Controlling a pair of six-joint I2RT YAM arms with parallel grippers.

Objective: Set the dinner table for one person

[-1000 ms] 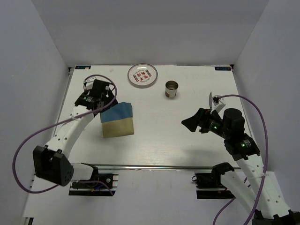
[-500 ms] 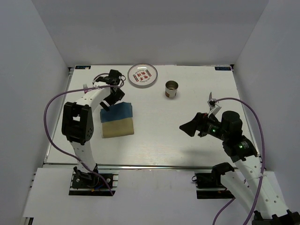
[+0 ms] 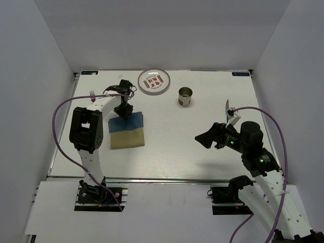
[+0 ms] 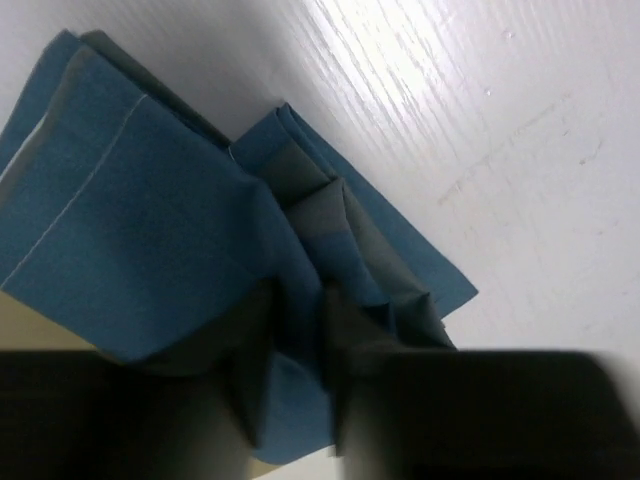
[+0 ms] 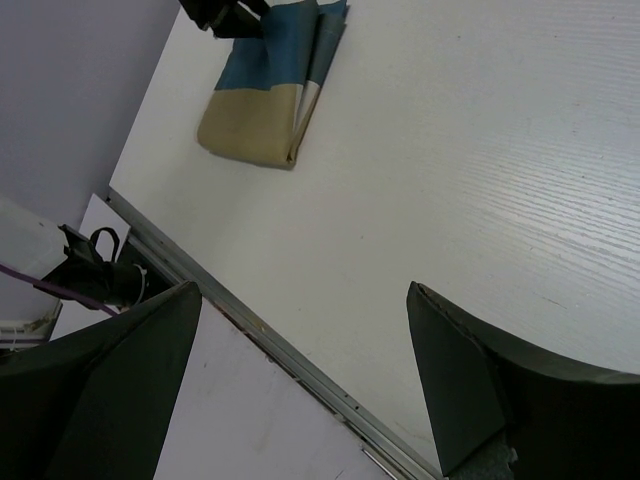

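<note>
Item: dinner table (image 3: 182,136), white rectangular top filling the middle of the overhead view, enclosed by pale walls, with an aluminium rail (image 3: 162,178) along its near edge. On it, reckoned from the table's centre: folded placemat (image 3: 126,132) at 9 o'clock, far half blue, near half tan; round plate (image 3: 154,81) with red markings at 12 o'clock, near the far edge; small metal cup (image 3: 185,96) at 1 o'clock, upright and well apart from the plate; fork (image 3: 93,94) at 10 o'clock by the left edge; a slim pale utensil (image 3: 229,108) at 2 o'clock, its kind not legible. Left gripper (image 3: 123,109) sits on the placemat's far blue edge. The overhead view hides its fingers; the left wrist view shows them as two dark blurred shapes pressed onto a bunched, creased fold of blue cloth, with bare table at 1 o'clock of the fold. Right gripper (image 3: 210,137) hangs over bare table at 4 o'clock. Only the right wrist view settles its state: fingers (image 5: 100,390) spread wide with nothing between them. That view also shows the placemat from the side, with its layered folded edge, and the rail running diagonally below.
</note>
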